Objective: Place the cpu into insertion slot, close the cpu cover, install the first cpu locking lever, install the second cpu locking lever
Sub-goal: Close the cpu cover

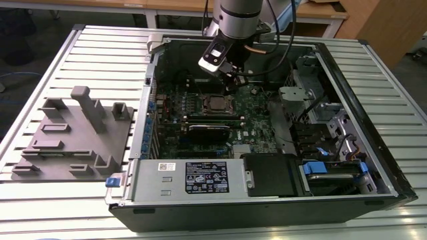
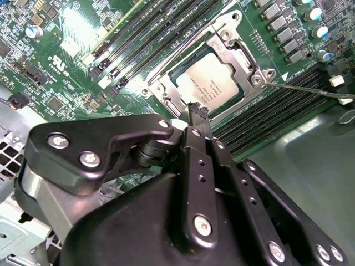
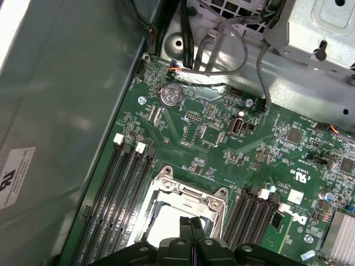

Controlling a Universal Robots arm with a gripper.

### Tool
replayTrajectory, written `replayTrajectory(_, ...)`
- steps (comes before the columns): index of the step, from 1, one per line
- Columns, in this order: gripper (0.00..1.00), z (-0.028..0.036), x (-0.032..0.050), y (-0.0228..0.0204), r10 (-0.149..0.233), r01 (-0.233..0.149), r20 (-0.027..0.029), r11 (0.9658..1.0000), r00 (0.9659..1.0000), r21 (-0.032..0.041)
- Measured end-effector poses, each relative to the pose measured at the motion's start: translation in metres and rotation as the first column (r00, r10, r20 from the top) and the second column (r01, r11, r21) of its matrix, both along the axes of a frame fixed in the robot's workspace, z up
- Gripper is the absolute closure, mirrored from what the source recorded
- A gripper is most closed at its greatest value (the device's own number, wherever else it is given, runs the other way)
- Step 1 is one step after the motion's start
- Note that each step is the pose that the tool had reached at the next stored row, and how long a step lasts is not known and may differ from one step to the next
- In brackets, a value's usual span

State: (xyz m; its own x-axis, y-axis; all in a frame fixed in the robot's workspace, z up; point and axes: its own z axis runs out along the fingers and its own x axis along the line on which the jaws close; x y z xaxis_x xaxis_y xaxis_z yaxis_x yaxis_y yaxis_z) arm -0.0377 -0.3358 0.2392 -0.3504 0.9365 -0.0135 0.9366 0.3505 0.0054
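Claw [image 2: 197, 111] near flat, silvery-grey square cpu [image 2: 213, 83] within cpu cover [image 2: 242, 60]

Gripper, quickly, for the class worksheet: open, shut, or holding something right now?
Gripper: jaws shut, holding nothing, tips by the cpu cover's edge.

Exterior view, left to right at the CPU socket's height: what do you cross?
In order: grey fixture block → computer case's wall → cpu → metal drive cage.
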Motion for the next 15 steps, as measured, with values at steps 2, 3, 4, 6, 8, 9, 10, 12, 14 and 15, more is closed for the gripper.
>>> replayTrajectory(2,0.9,0.0,0.0,0.0,0.0,0.0,0.0,1.0,1.0,0.0)
replayTrajectory(3,0.9,0.0,0.0,0.0,0.001,-0.001,0.0,1.0,1.0,0.0)
replayTrajectory(4,0.9,0.0,0.0,0.0,0.003,-0.003,-0.0001,1.0,1.0,0.0)
replayTrajectory(6,0.9,0.0,0.0,0.0,0.013,-0.013,0.0,0.9999,0.9999,0.0)
replayTrajectory(8,0.9,0.0,0.0,0.0,0.028,-0.028,0.0,0.9996,0.9996,0.0001)
replayTrajectory(9,0.9,0.0,0.0,0.0,0.038,-0.038,0.0,0.9993,0.9993,0.0001)
replayTrajectory(10,0.9,0.0,0.0,0.0,0.048,-0.048,0.0,0.9989,0.9989,0.0)
replayTrajectory(12,0.9,0.0,0.0,0.0,0.067,-0.067,0.0,0.9977,0.9977,0.0)
replayTrajectory(14,0.9,0.0,0.0,0.0,0.086,-0.086,0.0,0.9963,0.9963,0.0001)
replayTrajectory(15,0.9,0.0,0.0,0.0,0.095,-0.095,0.0,0.9955,0.9955,0.0)
